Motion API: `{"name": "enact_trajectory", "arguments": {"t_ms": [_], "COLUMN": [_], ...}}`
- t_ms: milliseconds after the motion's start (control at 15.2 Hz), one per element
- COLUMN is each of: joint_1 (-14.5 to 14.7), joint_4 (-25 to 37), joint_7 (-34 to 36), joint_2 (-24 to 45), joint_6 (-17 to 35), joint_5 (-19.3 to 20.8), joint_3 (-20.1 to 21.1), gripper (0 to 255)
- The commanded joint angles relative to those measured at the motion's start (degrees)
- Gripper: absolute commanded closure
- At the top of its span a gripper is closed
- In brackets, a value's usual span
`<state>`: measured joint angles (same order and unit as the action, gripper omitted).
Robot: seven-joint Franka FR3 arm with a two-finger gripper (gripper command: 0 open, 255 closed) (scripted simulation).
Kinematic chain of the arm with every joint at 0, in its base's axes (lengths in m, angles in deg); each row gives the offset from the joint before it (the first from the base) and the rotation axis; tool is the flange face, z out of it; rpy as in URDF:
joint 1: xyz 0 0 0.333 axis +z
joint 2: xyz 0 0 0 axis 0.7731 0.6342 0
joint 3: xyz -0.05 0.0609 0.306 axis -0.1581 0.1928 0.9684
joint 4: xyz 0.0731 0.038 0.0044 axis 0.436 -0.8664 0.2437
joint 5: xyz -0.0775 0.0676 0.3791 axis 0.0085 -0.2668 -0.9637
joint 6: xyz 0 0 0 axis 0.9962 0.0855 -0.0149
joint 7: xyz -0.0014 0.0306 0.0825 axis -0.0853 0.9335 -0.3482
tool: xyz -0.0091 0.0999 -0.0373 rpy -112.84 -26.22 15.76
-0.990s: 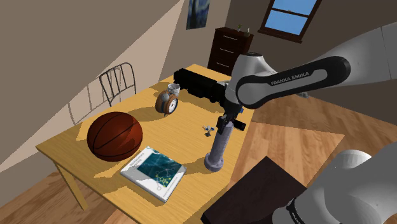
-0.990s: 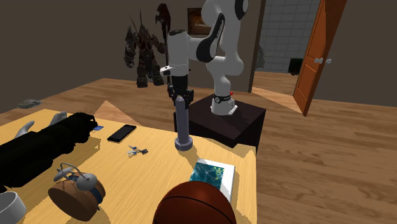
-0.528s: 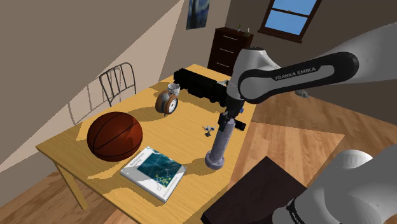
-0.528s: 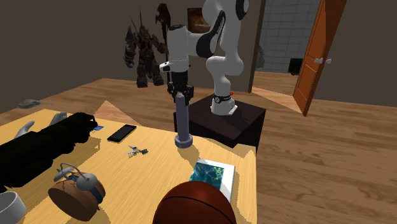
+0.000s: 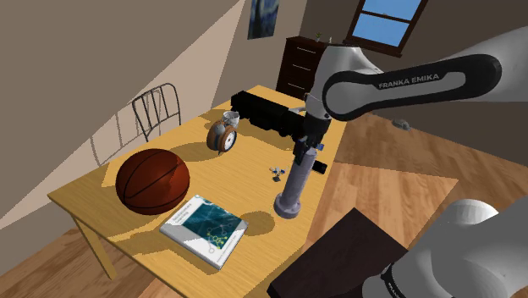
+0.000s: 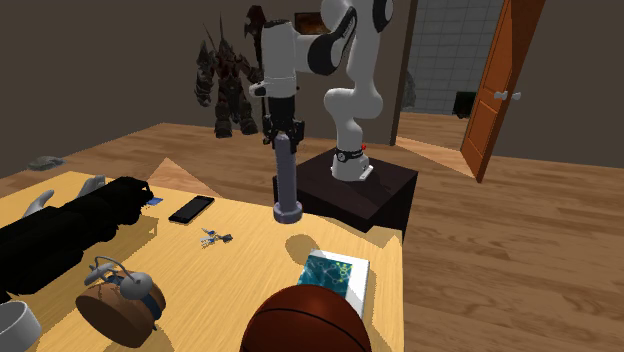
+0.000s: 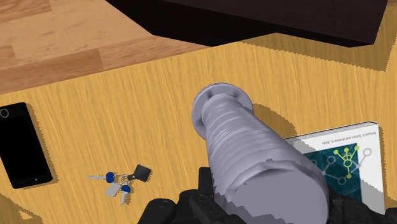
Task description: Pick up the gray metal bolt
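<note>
Pinching the bolt point(image 5: 293, 182) by its upper end between the fingers of the gripper point(image 5: 304, 158), dangling it head-down directly beneath, apparently just clear of the table point(image 5: 237, 173); having finished grasping, likely needing only further lifting.

**Bright Desk, Dim Room**

The wooden desk point(image 5: 237, 169) was lit up bright and yellow in the shoulder view. A blue window point(image 5: 385, 24) glowed high at the back. In the second exterior view the walls point(image 6: 100, 70) behind looked dim and brown. The gray bolt point(image 5: 294, 186) threw a dark round shadow on the desk, next to the book point(image 5: 205, 229). In the wrist view the shadow edges looked jagged, like little steps.
</note>
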<state>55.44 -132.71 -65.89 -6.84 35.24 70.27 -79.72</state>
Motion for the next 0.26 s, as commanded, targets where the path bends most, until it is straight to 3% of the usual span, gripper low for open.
{"name": "enact_trajectory", "arguments": {"t_ms": [0, 198], "joint_1": [0.0, 0.0], "joint_4": [1.08, 1.71], "joint_7": [0.0, 0.0], "joint_2": [-0.69, -1.02], "joint_6": [-1.72, -2.68], "joint_5": [0.0, -0.01], "joint_3": [0.03, 0.04], "gripper": [255, 255]}}
